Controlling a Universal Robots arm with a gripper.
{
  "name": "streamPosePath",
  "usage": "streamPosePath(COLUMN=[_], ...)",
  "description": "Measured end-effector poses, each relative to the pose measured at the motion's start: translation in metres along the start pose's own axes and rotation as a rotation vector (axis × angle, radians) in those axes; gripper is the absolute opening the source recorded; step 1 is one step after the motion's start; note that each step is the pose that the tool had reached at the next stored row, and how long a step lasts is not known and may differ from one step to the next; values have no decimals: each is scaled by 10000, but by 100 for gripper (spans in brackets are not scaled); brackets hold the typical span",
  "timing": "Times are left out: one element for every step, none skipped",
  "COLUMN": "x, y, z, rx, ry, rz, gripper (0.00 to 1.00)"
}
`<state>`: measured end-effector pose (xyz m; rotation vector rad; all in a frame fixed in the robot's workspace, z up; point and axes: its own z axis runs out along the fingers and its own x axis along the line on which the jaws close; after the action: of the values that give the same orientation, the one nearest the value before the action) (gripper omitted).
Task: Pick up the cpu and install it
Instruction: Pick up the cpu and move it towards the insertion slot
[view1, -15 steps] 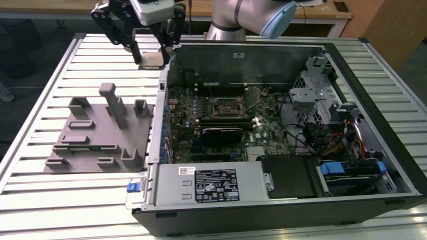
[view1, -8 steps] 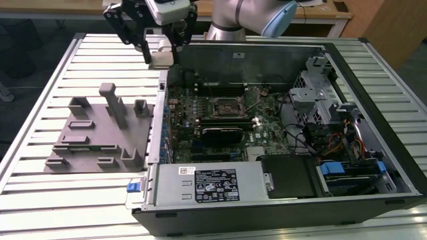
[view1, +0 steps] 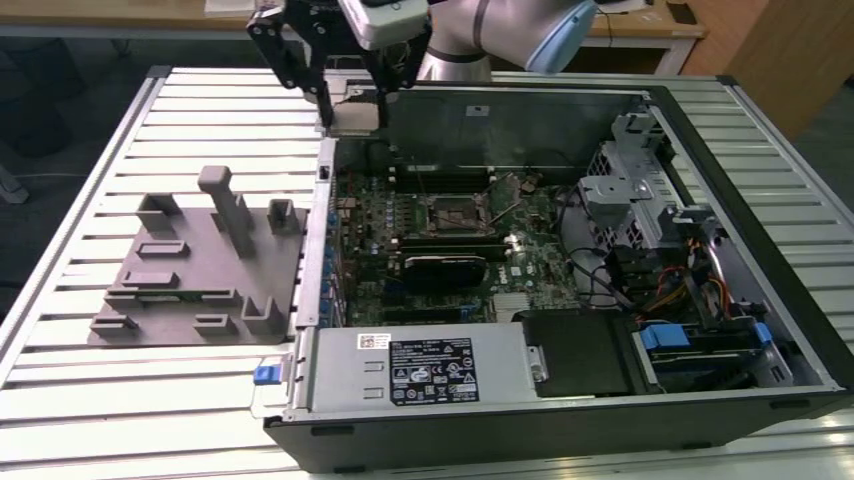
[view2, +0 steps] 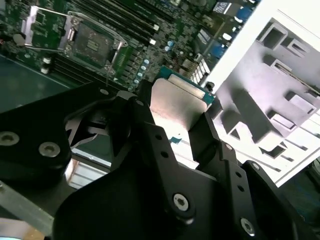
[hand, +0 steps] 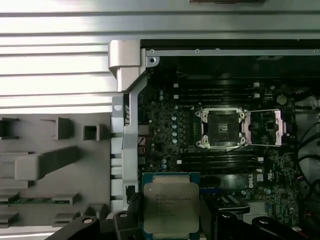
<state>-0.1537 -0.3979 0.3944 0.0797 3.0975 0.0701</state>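
Note:
My gripper (view1: 355, 110) hangs high over the far left corner of the open computer case (view1: 727, 100), shut on the cpu (view1: 358, 120). The cpu (hand: 171, 202) is a small square chip with a silvery top on a green board, clamped by its two side edges between the black fingers (hand: 125, 220). In the second wrist view the cpu (view2: 176, 102) shows its pale metal face between the fingers (view2: 205, 132). The dark metal-framed socket (view1: 451, 212) lies on the motherboard with its load plate (hand: 265, 127) swung open. The cpu is well apart from the socket (hand: 221, 128), toward the case's left wall.
A grey fixture (view1: 200, 265) with upright blocks lies on the slatted table (view1: 174, 110) on the exterior view's left of the case. Inside the case are a labelled power supply (view1: 427, 365), a drive cage (view1: 641, 170) and cable bundles (view1: 694, 280) on the right.

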Motion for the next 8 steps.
streamPosePath(x=[-43,-84,-126,-171,-215,-257,-301,-349], y=[4,7,12,15,19,23,26,30], z=[2,4,6,9,12,15,20,27], rx=[0,0,1,1,1,1,1,1], ry=[1,1,3,4,6,9,14,21], rz=[0,1,1,0,0,1,1,1], gripper=[54,54,54,54,54,54,54,54])
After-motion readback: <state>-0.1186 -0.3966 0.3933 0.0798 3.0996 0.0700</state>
